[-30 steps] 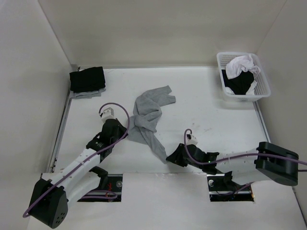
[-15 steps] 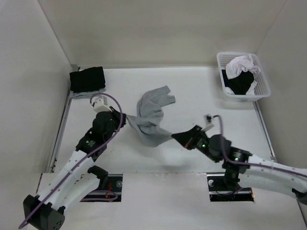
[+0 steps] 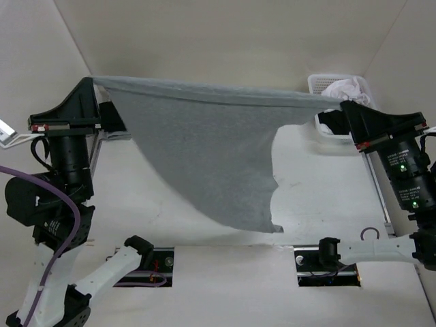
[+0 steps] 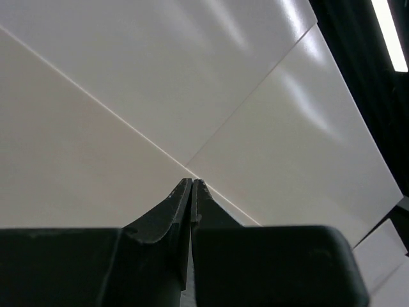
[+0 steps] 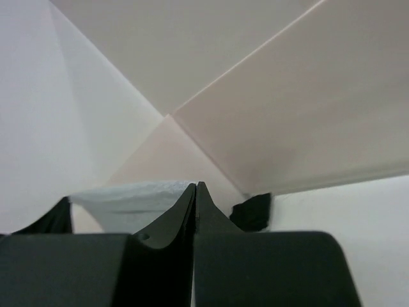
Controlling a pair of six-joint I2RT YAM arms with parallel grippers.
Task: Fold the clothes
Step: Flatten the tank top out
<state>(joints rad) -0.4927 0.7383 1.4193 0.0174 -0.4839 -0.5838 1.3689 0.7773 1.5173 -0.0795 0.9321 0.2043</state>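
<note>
The clothes, one plain grey garment (image 3: 204,150), hang spread in the air over the table, the top edge pulled taut between both grippers. My left gripper (image 3: 92,80) is raised high at the left and shut on the garment's upper left corner. My right gripper (image 3: 343,103) is raised at the right and shut on the upper right corner. The lower edge hangs down toward the table's near side. In the left wrist view the gripper (image 4: 192,181) shows pressed-together jaws against the walls, with the cloth hidden. In the right wrist view the gripper (image 5: 195,184) is shut, with grey cloth (image 5: 128,195) just behind its fingers.
A white basket (image 3: 320,83) at the back right holds a white garment (image 3: 344,88). A folded black garment (image 5: 252,214) lies at the far left corner, mostly hidden in the top view. White walls enclose the table (image 3: 320,177) on three sides.
Both arms have risen from low over the table to high up and apart. The crumpled garment has been lifted off the table and stretched wide; the right gripper shut on it.
</note>
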